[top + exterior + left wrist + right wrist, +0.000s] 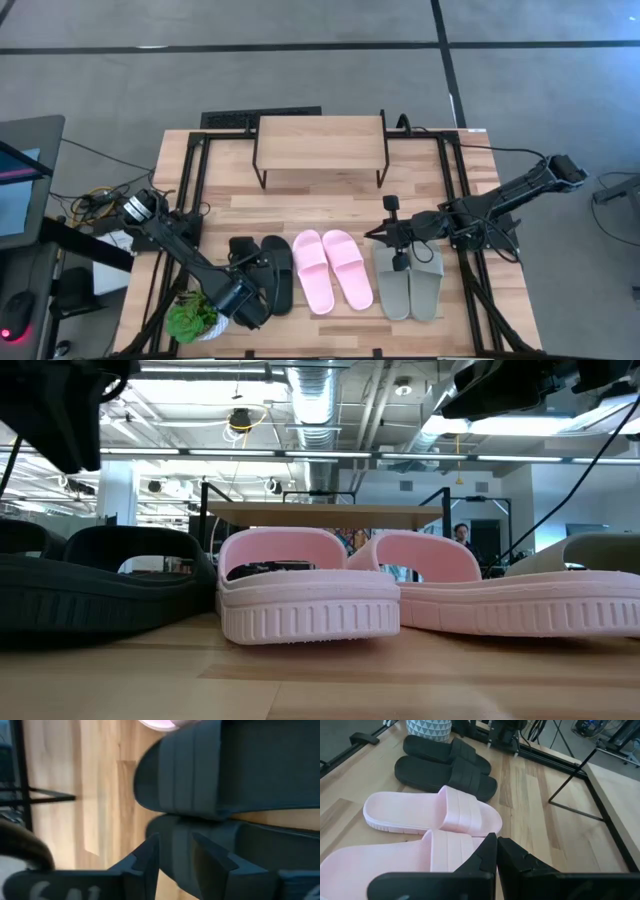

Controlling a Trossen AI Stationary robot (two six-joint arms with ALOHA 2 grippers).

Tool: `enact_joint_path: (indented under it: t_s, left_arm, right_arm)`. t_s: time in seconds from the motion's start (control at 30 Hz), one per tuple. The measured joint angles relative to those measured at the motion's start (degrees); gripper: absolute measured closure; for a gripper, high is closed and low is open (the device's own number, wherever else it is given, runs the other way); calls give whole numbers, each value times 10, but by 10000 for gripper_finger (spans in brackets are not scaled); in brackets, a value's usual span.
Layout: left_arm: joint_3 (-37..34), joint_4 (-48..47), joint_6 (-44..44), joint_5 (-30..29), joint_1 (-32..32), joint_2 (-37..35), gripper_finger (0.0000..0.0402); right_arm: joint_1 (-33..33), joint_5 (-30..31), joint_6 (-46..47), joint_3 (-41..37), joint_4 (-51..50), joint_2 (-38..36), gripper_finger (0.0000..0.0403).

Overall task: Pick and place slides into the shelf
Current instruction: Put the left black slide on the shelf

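All three pairs of rubbery wide-strapped slides lie in a row along the near part of the wooden tabletop (420,170): the black pair (268,270) on the left, the light pink pair (332,268) in the middle, the grey-green pair (410,280) on the right, while the small low shelf with its light plank top and thin black legs (320,142) stands bare at the far edge, well apart from them. Nothing has been lifted yet, so the step in hand looks like the first reach. The left gripper (248,300) hovers well above the black pair near a small green potted plant (192,318); in its wrist view its dark fingers (145,862) stand a little apart, holding nothing, aimed at the edge of the nearer black slide (240,855). To do this well it should straddle the sole's rim or the strap squarely, press down until the pads are past the rubber lip, then close firmly, since soft rubber may flex and slip. The right gripper (392,240) hovers over the toe end of the grey-green pair with its fingertips (492,852) pressed together and empty, facing the pink slides (435,812); it should wait clear, so the arms do not cross on the way to the shelf.
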Motion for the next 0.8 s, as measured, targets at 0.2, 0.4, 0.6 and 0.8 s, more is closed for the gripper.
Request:
enact_joint_path:
  t_s: [0.2,0.4,0.6,0.8]
  left_arm:
    - [0,22,-26,7,-27,0,287]
    - [0,52,-27,16,-46,0,288]
    - [-7,61,-28,16,-58,10,288]
    - [-12,47,-11,23,-58,53,288]
  right_arm:
    - [0,0,0,0,0,0,403]
    - [0,0,0,0,0,0,403]
    - [0,0,5,0,0,0,403]
    - [1,0,5,-4,-1,0,403]
